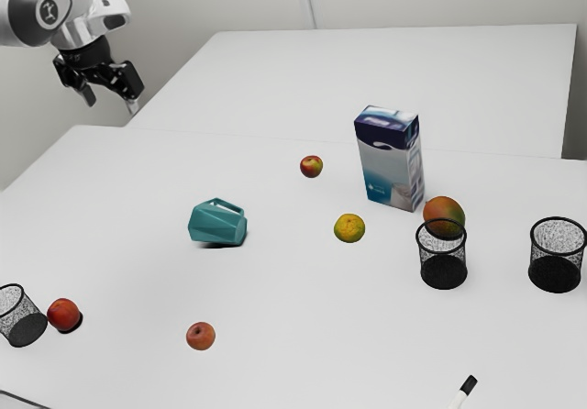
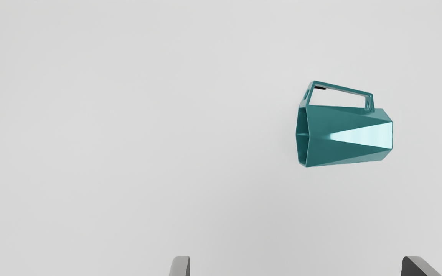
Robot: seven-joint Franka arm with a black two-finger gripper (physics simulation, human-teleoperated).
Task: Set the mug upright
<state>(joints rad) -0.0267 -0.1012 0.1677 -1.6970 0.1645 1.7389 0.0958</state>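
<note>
The black gripper (image 1: 111,98) hangs in the air at the exterior view's upper left, well away from the teal mug (image 1: 218,224). That faceted mug lies on its side on the white table, its handle toward the table's far side and its base toward the exterior view's right. In the wrist view the gripper (image 2: 296,266) stands open, its fingers wide apart with nothing between them. Beyond the fingertips the mug (image 2: 347,134) shows its handle and part of its open mouth.
On the table (image 1: 303,290) stand a blue-white carton (image 1: 391,161), a mango (image 1: 444,215), an orange fruit (image 1: 349,228), several apples, including one (image 1: 201,336) nearer than the mug, and mesh cups (image 1: 444,270). A marker (image 1: 466,390) lies at the near edge.
</note>
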